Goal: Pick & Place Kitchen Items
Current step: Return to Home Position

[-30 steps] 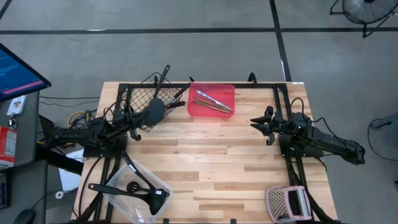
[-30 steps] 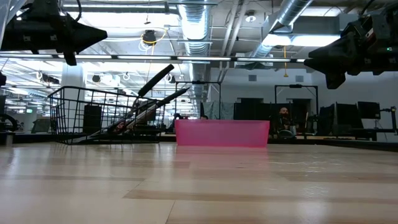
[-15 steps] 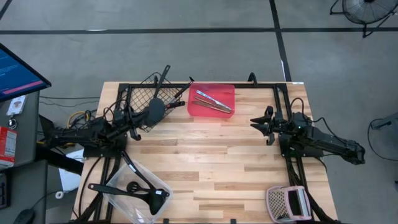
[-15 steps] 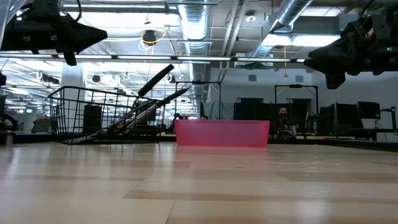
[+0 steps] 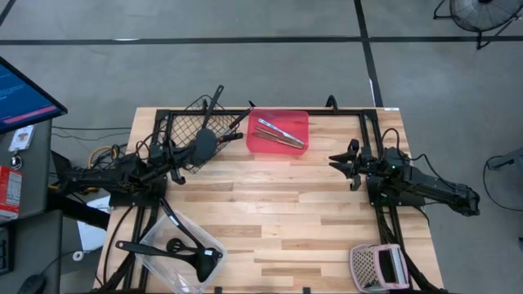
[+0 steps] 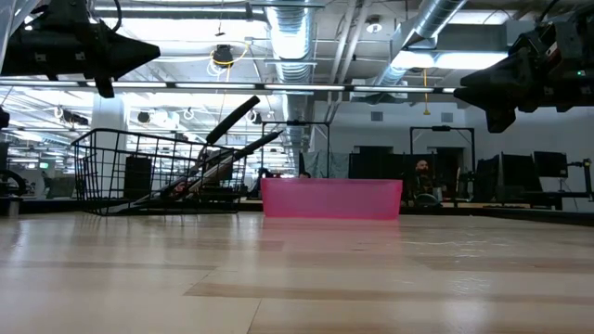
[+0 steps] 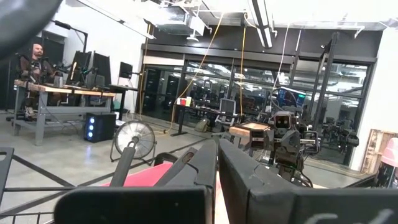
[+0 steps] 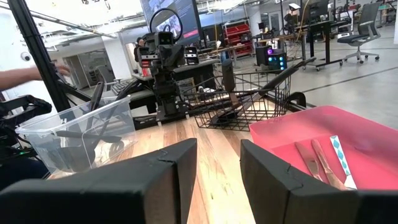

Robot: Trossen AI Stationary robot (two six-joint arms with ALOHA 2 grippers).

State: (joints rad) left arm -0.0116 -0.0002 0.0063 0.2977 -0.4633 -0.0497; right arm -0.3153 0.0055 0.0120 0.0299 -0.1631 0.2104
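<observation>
The return home looks all but done. The left hand (image 5: 174, 161) hangs by the desk's left edge, fingers nearly together on nothing, and the right hand (image 5: 341, 163) by the right edge, fingers apart and empty. The kitchen items (image 5: 278, 132) lie in the far-edge red bin (image 5: 253, 147), the far-left wire basket (image 5: 181, 122) and the near-left clear tub (image 5: 214, 245). The next move probably calls only for settling.

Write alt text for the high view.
Left gripper and right gripper hover empty at opposite sides of the wooden table. Slim metal utensils lie in the red tray; black utensils sit in the wire basket and clear tub.
</observation>
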